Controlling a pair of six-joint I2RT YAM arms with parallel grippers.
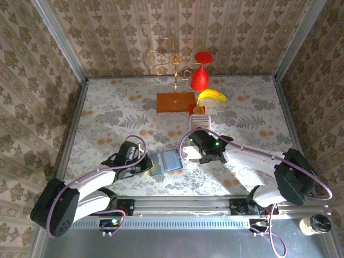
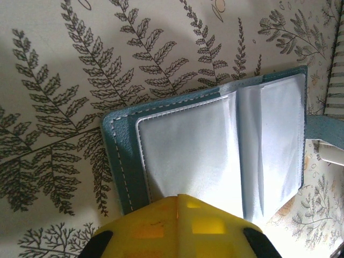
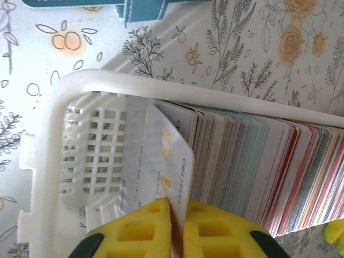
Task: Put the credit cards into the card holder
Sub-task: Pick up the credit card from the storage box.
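Slippage threatens the thin pinch.

Top view: one card holder [image 1: 165, 161] lies open between the arms, with one white rack [image 1: 200, 121] beyond it.

Left wrist: the left gripper [image 2: 180, 228] is clamped on the holder's near edge.

Right wrist: the right gripper [image 3: 176, 228] is closed on one credit card [image 3: 161, 156]. It tips out of the packed credit cards [image 3: 258, 161], too many to count, and a neighbour might drag along.

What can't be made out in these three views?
- Left wrist: the card holder's near edge sits behind the left gripper, so gripped or merely pressed, cannot tell. Its tab runs off the right edge.
- Right wrist: print on the credit card pinched by the right gripper is blurred. The white rack runs off frame, so no card count.
- Top external: that card is hidden under the right arm's wrist.
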